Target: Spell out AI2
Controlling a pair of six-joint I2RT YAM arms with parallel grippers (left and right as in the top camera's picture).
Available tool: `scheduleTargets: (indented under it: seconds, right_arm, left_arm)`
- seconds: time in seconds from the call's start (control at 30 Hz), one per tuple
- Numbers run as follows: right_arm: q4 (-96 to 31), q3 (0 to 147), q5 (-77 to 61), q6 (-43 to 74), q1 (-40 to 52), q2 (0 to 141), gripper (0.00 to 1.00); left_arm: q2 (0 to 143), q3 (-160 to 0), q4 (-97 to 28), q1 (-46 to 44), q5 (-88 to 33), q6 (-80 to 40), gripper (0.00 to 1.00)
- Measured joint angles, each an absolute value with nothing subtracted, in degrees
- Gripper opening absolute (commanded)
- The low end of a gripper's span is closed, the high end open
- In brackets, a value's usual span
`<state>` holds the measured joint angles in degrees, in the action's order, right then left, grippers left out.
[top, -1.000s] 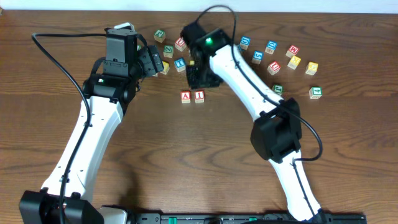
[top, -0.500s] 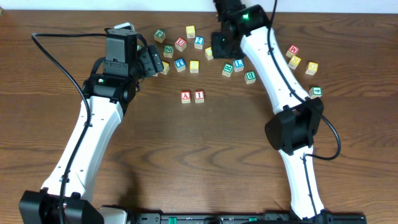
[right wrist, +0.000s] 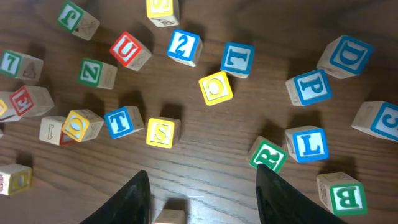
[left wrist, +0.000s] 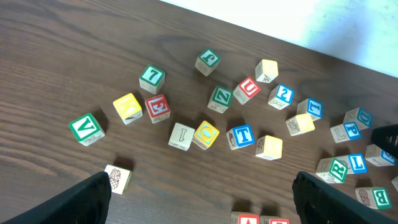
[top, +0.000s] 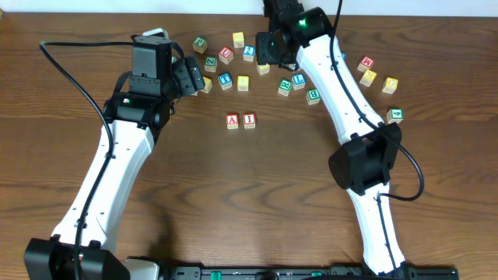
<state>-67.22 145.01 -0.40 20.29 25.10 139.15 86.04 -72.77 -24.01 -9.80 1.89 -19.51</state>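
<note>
I'm seeing left gripper spread wide and empty, right gripper parted with nothing pinched, A cube just beside I cube on the table, 2 cube well apart among the other blocks

**Three Cameras, One Patch of Blocks**

The overhead camera looked straight down from well above. It took in the whole table, the left arm and the right arm, with their bases at the bottom edge. The left wrist camera sat lower and tilted toward the table's far edge, looking across the scattered blocks. The right wrist camera hung closest, facing almost straight down on them. All three views shared the 2 and the U. The overhead and left wrist views also shared the A.
</note>
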Motion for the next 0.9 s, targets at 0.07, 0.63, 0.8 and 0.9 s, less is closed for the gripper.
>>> scheduleTargets:
  seconds: [0.07, 0.63, 0.8, 0.9]
  right_arm:
    - [-67.2, 145.0, -0.4, 20.3, 25.1, 139.2, 0.49]
    - [-68.6, 145.0, -0.4, 20.3, 22.2, 139.2, 0.50]
    - [-70.9, 145.0, -0.4, 20.3, 18.2, 139.2, 0.50]
    - [-71.7, 145.0, -0.4, 20.3, 16.3, 139.2, 0.51]
  left_arm:
    - [86.0, -72.8, -24.0, -9.8, 1.9, -19.5, 0.92]
    - [86.0, -72.8, -24.2, -9.8, 1.9, -19.5, 0.92]
    - [86.0, -72.8, -24.2, -9.8, 1.9, -19.5, 0.92]
    - [86.0, -72.8, -24.2, -9.8, 1.9, -19.5, 0.92]
